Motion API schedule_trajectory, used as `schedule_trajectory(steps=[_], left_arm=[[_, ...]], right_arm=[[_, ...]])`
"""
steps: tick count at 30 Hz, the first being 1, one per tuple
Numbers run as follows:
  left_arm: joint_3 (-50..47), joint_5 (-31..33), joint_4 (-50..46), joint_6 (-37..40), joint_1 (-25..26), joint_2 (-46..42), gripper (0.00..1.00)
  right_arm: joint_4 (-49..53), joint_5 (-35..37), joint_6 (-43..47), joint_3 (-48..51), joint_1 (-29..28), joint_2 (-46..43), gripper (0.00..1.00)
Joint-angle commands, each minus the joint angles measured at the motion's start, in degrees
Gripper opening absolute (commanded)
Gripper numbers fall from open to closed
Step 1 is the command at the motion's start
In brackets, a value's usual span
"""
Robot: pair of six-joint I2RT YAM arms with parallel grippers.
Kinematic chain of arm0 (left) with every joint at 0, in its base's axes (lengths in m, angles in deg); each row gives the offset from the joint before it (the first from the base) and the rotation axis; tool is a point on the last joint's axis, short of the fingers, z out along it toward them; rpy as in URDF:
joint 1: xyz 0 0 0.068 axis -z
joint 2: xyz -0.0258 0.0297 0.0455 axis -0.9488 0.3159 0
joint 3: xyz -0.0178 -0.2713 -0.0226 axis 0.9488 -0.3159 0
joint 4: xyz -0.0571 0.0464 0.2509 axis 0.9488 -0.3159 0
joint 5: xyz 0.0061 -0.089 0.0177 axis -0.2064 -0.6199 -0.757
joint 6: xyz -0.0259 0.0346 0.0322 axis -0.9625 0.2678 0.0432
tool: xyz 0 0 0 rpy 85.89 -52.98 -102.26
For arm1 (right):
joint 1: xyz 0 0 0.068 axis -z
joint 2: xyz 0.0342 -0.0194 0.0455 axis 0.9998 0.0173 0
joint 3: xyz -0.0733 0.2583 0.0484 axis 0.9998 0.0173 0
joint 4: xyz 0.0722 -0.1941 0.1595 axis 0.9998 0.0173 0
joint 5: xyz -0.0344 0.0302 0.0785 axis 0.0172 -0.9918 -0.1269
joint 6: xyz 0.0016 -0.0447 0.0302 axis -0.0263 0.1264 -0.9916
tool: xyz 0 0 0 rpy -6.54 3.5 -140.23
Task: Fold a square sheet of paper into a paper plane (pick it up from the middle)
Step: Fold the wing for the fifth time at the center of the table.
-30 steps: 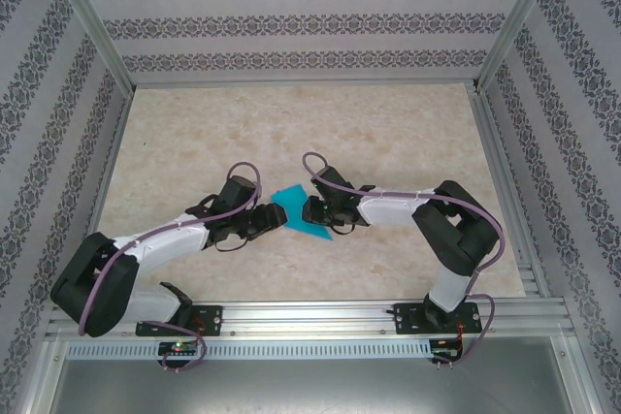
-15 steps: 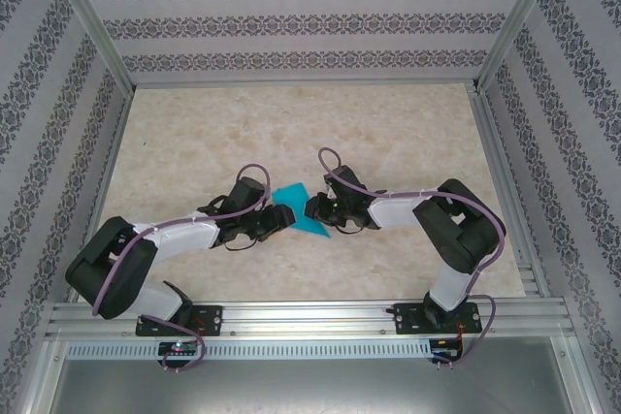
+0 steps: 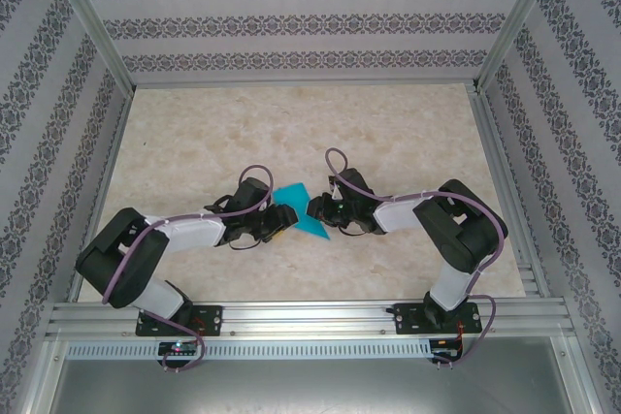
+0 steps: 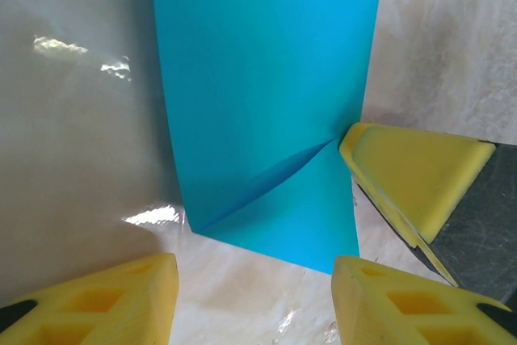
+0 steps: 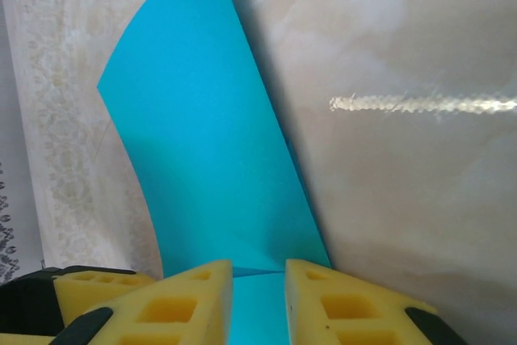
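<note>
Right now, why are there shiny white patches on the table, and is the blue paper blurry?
Left wrist view: reflected light makes bright patches on the glossy table, and the square sheet of paper is sharp, with shadow to its left. Right wrist view: a glare streak, shadow along the paper's right edge. Top external view: even light, no glare.

No legible text, label, brand, number or sign anywhere. Plain teal, unmarked: square sheet of paper (image 4: 266,78). Repeating ornamental bands, no letters: wallpaper (image 3: 291,26). Marbled surface, no markings: table (image 3: 408,133).
</note>
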Motion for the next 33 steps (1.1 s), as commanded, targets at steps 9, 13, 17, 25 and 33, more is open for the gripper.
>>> schedule_trajectory(steps=[9, 13, 17, 25, 33], left_arm=[[3.2, -0.4, 4.9, -0.3, 0.9, 2.7, 0.49], [3.7, -0.4, 6.2, 0.0, 0.9, 3.8, 0.41], [4.2, -0.4, 7.2, 0.2, 1.0, 4.6, 0.24], [7.1, 0.6, 2.6, 1.4, 1.0, 4.8, 0.07], [10.5, 1.2, -4.1, 2.8, 1.1, 4.3, 0.07]], right_arm=[[0.3, 0.0, 0.6, 4.4, 1.5, 0.5, 0.25], [1.0, -0.1, 3.0, 4.2, 1.5, -1.3, 0.29], [3.9, 1.2, 8.8, 3.3, 1.5, -5.7, 0.39], [9.6, 12.7, 23.6, 6.1, 0.3, -19.4, 0.64], [6.2, 31.1, 37.5, 10.2, -10.0, -26.2, 0.62]])
